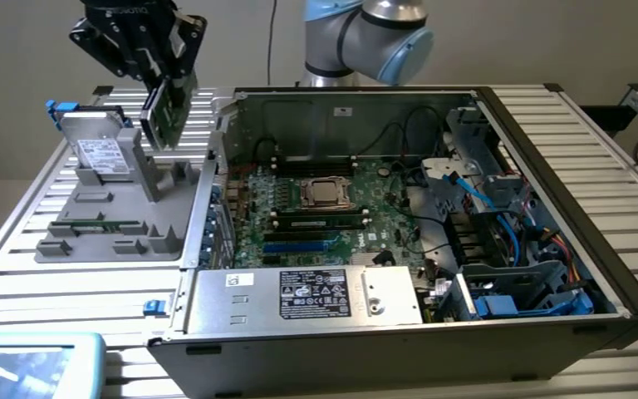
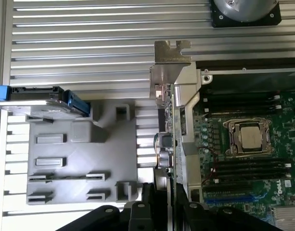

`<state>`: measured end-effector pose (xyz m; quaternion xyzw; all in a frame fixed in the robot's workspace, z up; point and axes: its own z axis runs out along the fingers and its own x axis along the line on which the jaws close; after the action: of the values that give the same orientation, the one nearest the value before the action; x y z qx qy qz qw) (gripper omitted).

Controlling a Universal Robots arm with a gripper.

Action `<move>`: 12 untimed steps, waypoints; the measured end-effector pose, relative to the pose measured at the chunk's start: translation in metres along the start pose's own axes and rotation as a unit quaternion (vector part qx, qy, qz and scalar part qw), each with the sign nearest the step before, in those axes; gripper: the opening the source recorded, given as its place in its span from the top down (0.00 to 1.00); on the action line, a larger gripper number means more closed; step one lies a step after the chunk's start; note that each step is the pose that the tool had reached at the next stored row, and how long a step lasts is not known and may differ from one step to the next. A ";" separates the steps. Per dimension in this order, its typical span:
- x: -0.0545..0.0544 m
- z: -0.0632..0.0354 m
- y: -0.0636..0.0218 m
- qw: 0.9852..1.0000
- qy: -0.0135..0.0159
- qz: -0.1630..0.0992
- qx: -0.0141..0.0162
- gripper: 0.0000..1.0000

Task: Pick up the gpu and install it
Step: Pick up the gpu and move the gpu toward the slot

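The pincer (image 1: 169,81) is clenched on the gpu (image 1: 167,112), gripping its upper edge so that the card hangs upright in the air. It hangs over the grey holder tray (image 1: 109,224), just beside the outer wall of the open computer case (image 1: 618,274) on the exterior view's left.

The tray and case rest on a counter (image 1: 31,274) of ribbed metal slats, with a plain pale wall (image 1: 518,41) behind. The arm (image 1: 364,37) rises behind the case. A hard drive (image 1: 103,154) stands in the tray, and a thin memory stick (image 1: 95,225) lies lower down in it. A light blue screen (image 1: 26,366) is cut off at the corner.

In the exterior view the pincer's black body hides the card's top. From the wrist, the pincer (image 2: 169,204) holds the gpu (image 2: 172,125) seen edge-on, its silver bracket (image 2: 172,72) at the far end. There the card lies between the tray (image 2: 80,159) and the motherboard's processor socket (image 2: 248,137). The exterior view also gives the case's power supply (image 1: 308,295).
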<state>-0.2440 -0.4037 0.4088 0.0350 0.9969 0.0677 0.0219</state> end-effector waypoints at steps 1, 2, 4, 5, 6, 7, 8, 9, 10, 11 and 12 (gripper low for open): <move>-0.005 -0.0009 -0.0003 1.000 0.000 0.000 0.000 0.71; -0.009 -0.0016 -0.0006 1.000 0.001 0.000 0.000 0.71; -0.018 -0.0023 -0.0012 1.000 0.002 0.000 0.000 0.71; -0.023 -0.0024 -0.0015 1.000 0.002 0.000 0.000 0.71; -0.027 -0.0024 -0.0019 1.000 0.002 0.000 0.000 0.71; -0.032 -0.0023 -0.0023 1.000 0.003 0.000 0.000 0.71; -0.036 -0.0023 -0.0027 1.000 0.004 0.001 0.000 0.71; -0.040 -0.0022 -0.0031 1.000 0.005 0.001 0.000 0.71; -0.044 -0.0021 -0.0036 1.000 0.006 0.001 0.000 0.71; -0.048 -0.0021 -0.0040 1.000 0.007 0.001 0.000 0.71; -0.051 -0.0020 -0.0044 1.000 0.008 0.001 0.001 0.71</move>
<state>-0.1932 -0.4120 0.4122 0.0355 0.9970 0.0674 0.0139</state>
